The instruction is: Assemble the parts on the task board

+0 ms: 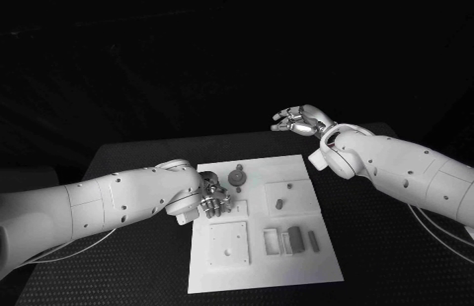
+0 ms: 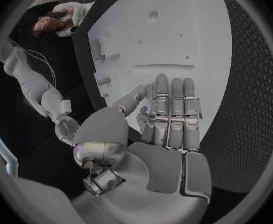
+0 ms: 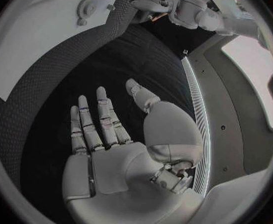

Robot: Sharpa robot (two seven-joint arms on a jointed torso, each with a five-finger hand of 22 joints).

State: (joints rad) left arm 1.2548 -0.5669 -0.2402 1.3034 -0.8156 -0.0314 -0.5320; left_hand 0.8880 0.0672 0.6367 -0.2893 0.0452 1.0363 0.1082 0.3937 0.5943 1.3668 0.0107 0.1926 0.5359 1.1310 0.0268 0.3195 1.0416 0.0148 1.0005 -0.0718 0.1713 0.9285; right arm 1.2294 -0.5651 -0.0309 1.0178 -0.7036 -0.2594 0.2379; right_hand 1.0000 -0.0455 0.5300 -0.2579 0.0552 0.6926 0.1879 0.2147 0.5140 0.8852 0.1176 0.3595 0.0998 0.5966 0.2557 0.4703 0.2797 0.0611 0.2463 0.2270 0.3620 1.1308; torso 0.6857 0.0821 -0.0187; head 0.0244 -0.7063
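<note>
We list the task board [image 1: 296,166] as smooth, matt white plate, with dull grey parts [image 1: 294,238] on it. Around the board, the table [image 1: 138,157] is black with a fine woven, rough texture. The left hand [image 2: 170,117] and right hand [image 3: 102,127] look like glossy, silvery metal; the arms [image 1: 98,203] are smooth white plastic.

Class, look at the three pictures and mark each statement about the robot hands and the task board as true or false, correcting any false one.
1. The left robot hand is at the task board's left edge. True.
2. The right robot hand rests on the board. False: it is raised beyond the table's far edge, off the board.
3. The right robot hand holds a part. False: in its wrist view its palm is bare and its fingers are spread.
4. A gear-shaped part lies near the board's far end. True.
</note>
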